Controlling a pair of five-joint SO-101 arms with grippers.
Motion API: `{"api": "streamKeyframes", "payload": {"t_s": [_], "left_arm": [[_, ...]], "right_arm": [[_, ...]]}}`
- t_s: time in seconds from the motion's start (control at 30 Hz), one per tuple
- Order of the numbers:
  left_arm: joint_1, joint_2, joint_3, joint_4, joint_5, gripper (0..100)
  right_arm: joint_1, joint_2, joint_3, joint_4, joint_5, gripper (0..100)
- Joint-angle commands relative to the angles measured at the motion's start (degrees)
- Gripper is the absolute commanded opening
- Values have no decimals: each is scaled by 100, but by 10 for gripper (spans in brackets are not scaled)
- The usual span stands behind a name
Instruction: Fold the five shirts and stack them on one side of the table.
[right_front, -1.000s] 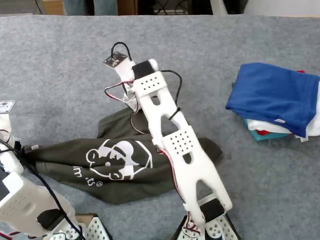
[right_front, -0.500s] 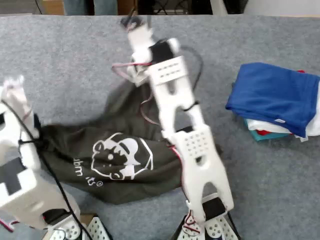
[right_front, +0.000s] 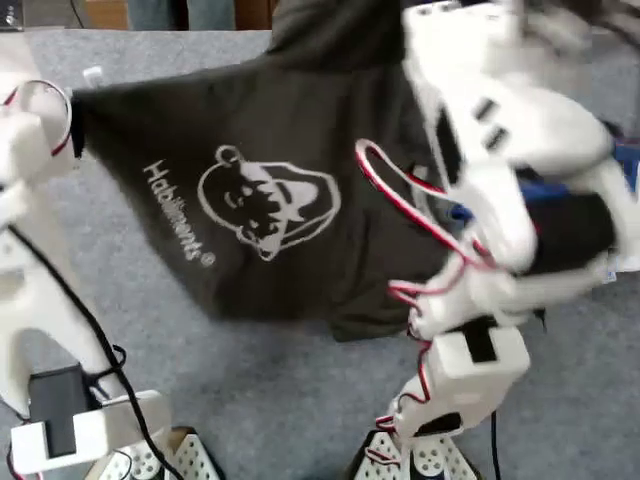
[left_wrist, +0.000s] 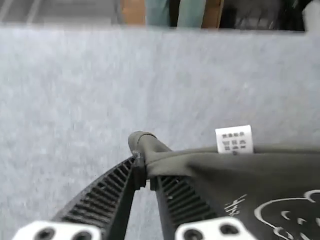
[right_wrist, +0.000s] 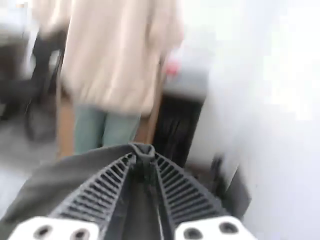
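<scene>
- My left gripper is clamped on one corner of the dark shirt.
- The shirt hangs spread between my grippers; a second ago it lay crumpled on the table.
- My right gripper pinches its other end.
- My blurred right arm hides most of the folded stack.

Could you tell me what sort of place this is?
Likely a robotics lab: the left gripper and right gripper hold a shirt over a grey-covered table.
</scene>
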Motion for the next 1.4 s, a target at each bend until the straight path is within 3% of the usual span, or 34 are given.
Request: {"api": "streamKeyframes", "payload": {"t_s": [0.0,0.27,0.6,0.9,1.07,1.23,1.37], "left_arm": [[92,-237,-1147,325,53,28],[-462,-1292,-1156,316,9,28],[-1473,-3604,-110,316,-738,28],[-1587,-4273,2018,-9,-923,29],[-1587,-4273,4532,-2198,-941,29],[-1578,-4018,7204,-6031,-923,29],[-1341,-3051,8356,-8905,-949,29]], "right_arm": [[220,-593,13,-580,-44,13],[229,-1323,13,-1284,-9,13],[220,-1701,22,-2127,387,13],[211,-1077,1288,-2145,932,13],[-53,-347,2580,-2708,1099,13],[-264,637,3363,-4044,1108,13],[-431,1543,3415,-5196,1108,13]]}}
